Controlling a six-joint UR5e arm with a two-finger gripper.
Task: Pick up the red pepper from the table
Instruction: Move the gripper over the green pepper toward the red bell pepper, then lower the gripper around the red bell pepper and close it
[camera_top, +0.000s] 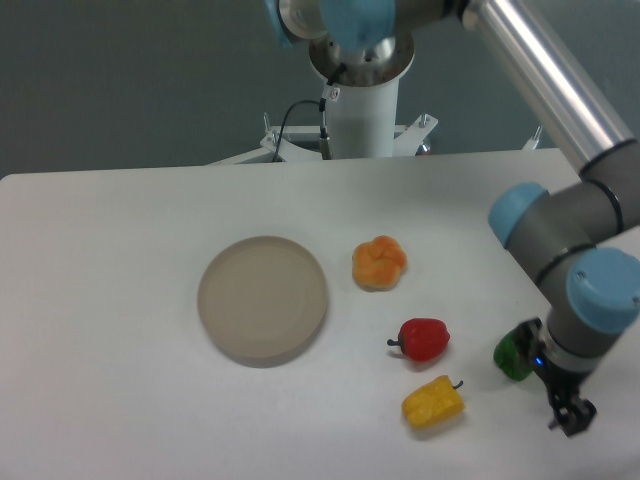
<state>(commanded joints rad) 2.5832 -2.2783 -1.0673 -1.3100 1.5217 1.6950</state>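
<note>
Near centre-right of table: red pepper, unheld. Gripper well right, jaws open. Risk: yellow pepper just beside gets nudged or mis-grasped.

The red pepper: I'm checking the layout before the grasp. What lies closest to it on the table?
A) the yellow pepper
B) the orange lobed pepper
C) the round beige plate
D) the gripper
A: the yellow pepper lies just below and beside the red pepper, clearly closer than the orange lobed pepper, the plate or the gripper.
</note>
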